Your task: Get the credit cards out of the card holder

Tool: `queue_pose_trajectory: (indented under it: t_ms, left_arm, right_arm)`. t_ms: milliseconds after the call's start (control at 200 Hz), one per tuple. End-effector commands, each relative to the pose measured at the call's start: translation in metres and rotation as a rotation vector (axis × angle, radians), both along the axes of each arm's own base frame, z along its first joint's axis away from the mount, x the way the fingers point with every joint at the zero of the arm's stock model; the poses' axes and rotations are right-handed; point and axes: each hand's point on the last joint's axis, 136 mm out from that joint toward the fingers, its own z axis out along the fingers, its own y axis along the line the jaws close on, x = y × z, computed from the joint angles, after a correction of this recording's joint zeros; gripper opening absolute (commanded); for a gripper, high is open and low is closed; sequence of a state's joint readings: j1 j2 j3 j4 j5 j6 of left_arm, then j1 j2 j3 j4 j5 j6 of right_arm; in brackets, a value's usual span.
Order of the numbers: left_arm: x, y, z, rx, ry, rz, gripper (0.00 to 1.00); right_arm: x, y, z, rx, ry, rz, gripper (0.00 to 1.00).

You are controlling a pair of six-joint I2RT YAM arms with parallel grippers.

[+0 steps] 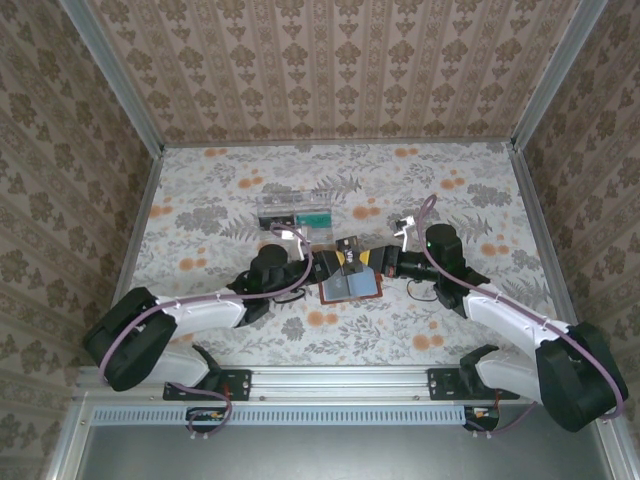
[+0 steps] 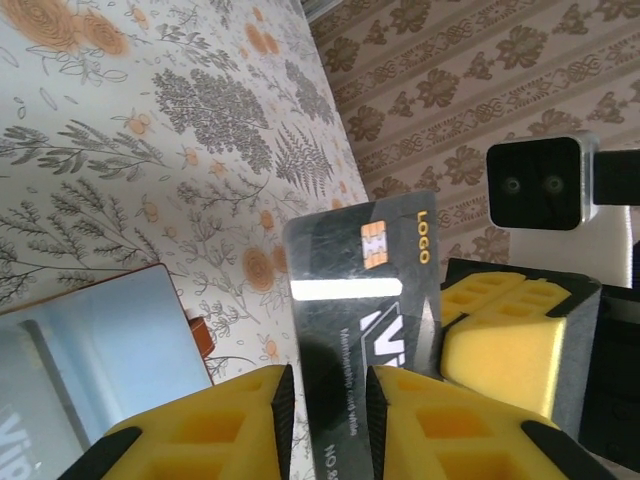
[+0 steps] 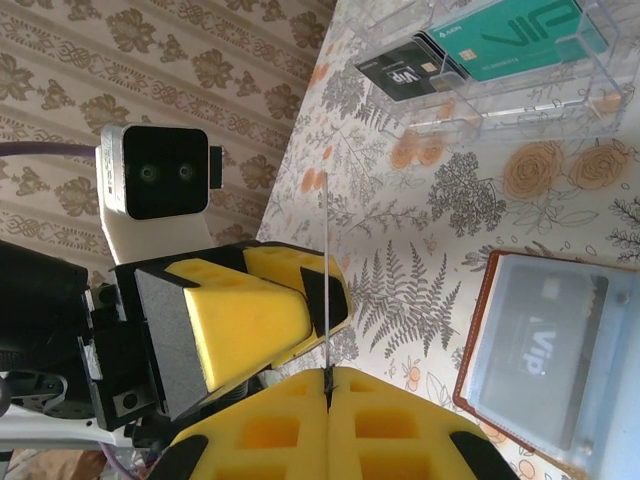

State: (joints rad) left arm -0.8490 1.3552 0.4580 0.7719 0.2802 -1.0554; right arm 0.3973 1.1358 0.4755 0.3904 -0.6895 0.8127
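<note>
The brown card holder (image 1: 350,287) lies open on the table between the two arms, and a grey credit card (image 3: 548,340) shows behind its clear pocket. Just above it my right gripper (image 3: 328,385) is shut on the edge of a dark credit card (image 2: 360,270), which stands edge-on in the right wrist view. My left gripper (image 2: 330,400) sits close against that card's printed face. Its jaws stand a narrow gap apart and grip nothing. The right gripper's yellow fingers (image 2: 510,330) show beside the card in the left wrist view.
A clear plastic tray (image 1: 295,210) stands behind the card holder, with a teal card (image 3: 510,40) and a dark card (image 3: 405,72) lying in it. Patterned walls close in the table on three sides.
</note>
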Motion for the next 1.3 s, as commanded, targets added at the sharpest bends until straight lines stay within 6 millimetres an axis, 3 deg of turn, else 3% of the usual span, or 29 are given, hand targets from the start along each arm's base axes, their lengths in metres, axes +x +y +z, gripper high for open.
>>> queue_pose_trajectory:
  t_ms: [0, 340, 450, 625, 680, 720, 770, 1025, 1205, 1295]
  left_arm:
    - [-0.001, -0.003, 0.01, -0.05, -0.015, -0.019, 0.26]
    - [-0.005, -0.003, 0.015, -0.09, -0.018, -0.031, 0.0]
    - [-0.005, 0.0, 0.015, -0.085, -0.021, -0.024, 0.0]
    - [-0.005, 0.014, 0.016, -0.013, -0.042, -0.001, 0.0]
    - [-0.006, 0.022, 0.015, 0.053, -0.054, 0.009, 0.0]
    - [-0.007, 0.03, 0.017, 0.123, -0.073, 0.015, 0.0]
    - [-0.008, 0.041, 0.019, 0.228, -0.1, 0.027, 0.0]
    - [-0.001, 0.122, 0.04, 0.668, -0.237, 0.173, 0.0]
    - [0.014, 0.144, 0.044, 0.98, -0.319, 0.127, 0.0]
    - [0.025, 0.143, 0.045, 1.132, -0.41, 0.034, 0.0]
  right_arm:
    - [-0.001, 0.005, 0.008, 0.027, -0.024, 0.029, 0.0]
    - [0.0, 0.006, 0.003, 0.017, -0.013, 0.026, 0.0]
    - [0.002, 0.001, -0.002, -0.019, -0.001, 0.0, 0.37]
    - [0.001, -0.008, -0.006, -0.089, -0.022, -0.034, 0.64]
    - [0.0, -0.011, -0.005, -0.108, -0.035, -0.041, 0.78]
    - [0.0, -0.013, -0.004, -0.122, -0.046, -0.05, 0.81]
    - [0.0, -0.017, -0.004, -0.14, -0.056, -0.065, 1.0]
    - [0.0, -0.024, -0.001, -0.19, -0.103, -0.108, 1.0]
    - [-0.002, -0.028, 0.003, -0.226, -0.157, -0.117, 1.0]
    - [-0.004, -0.029, 0.005, -0.226, -0.179, -0.119, 1.0]
